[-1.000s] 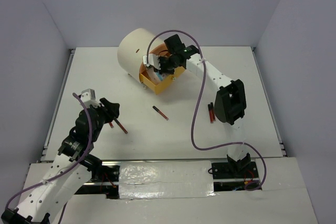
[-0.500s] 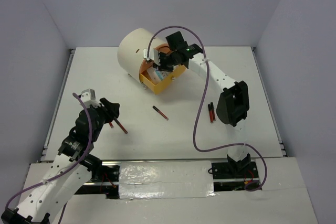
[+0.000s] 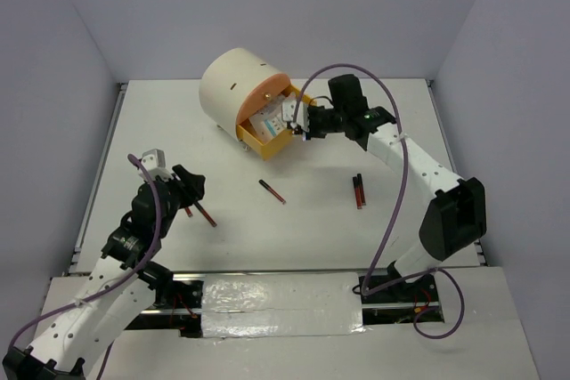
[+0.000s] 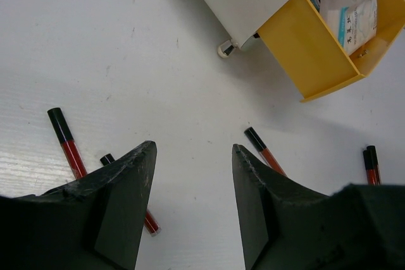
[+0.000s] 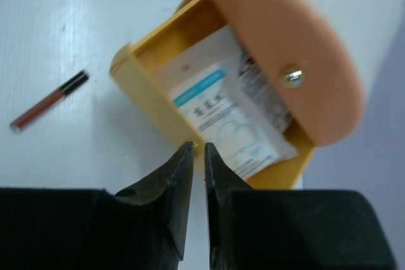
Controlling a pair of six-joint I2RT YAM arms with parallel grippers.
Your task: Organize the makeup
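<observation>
Though illegible, blue-printed packets (image 5: 228,124) in drawer (image 5: 149,102).

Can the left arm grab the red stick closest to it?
Probably yes. The left gripper hangs open, the red stick lies on the table below it, and nothing seems to block the way.

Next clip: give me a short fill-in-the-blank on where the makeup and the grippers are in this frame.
1. The packets lie inside the open drawer, which is ___ in colour.
2. The left gripper is ___ and holds nothing.
3. ___ pencils lie loose on the table.
Missing words: yellow; open; five.
</observation>
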